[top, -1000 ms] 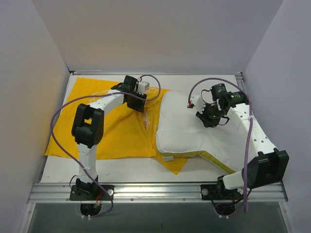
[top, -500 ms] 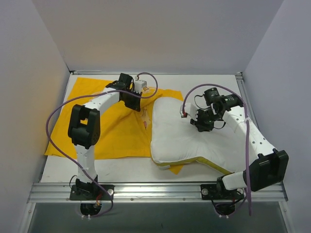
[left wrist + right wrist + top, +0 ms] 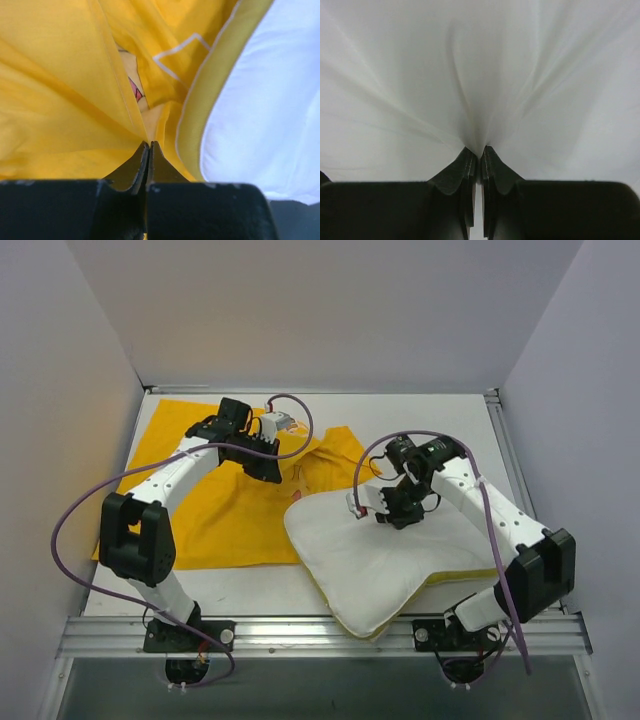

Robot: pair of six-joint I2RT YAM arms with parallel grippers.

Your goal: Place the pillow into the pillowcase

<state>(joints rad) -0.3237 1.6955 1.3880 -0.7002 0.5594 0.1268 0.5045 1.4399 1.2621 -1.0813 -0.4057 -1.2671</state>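
Your left gripper (image 3: 149,144) clamps pillowcase (image 3: 60,100) edge, probably holding mouth open; right gripper (image 3: 479,150) pinches pillow (image 3: 480,60) to feed in.

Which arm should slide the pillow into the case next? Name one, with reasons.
Right. The right pincer is shut on the pillow, so it can drag it; the left pincer is shut on the pillowcase cloth.

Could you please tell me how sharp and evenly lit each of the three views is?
Top external: sharp, evenly lit, hardly any shadow. Left wrist: pillowcase very close and slightly soft, fingers dark. Right wrist: pillow nearly washed out, only its folds give contrast.
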